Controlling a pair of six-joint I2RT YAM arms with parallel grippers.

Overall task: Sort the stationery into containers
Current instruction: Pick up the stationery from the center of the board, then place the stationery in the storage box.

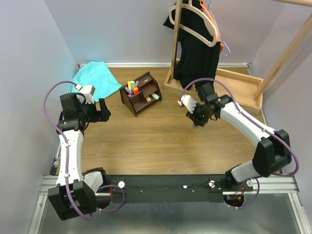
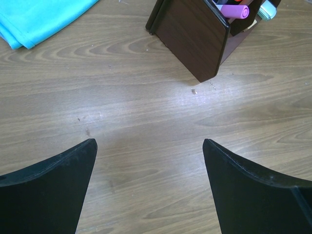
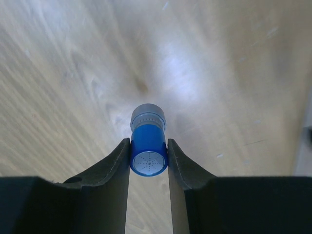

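While the right hand (image 3: 148, 141) is closed partway on the small blue cylinder (image 3: 148, 163), one finger pressed against each side, the silver-capped far end of that cylinder points down at the wooden worktop (image 1: 161, 141) (whether it touches the wood cannot be told). Off to this hand's left and farther out, well apart from it, stands the dark brown organizer (image 1: 141, 95). The yellow marker (image 1: 130, 85) and orange marker (image 1: 136, 89) stand in its rear slots, and a pale green marker (image 1: 155, 96) lies in a lower one. The left hand (image 2: 148, 141) hangs spread fully wide over bare worktop, holding nothing. The organizer sits ahead of it and to its right, a teal cloth (image 2: 39, 17) ahead to its left.
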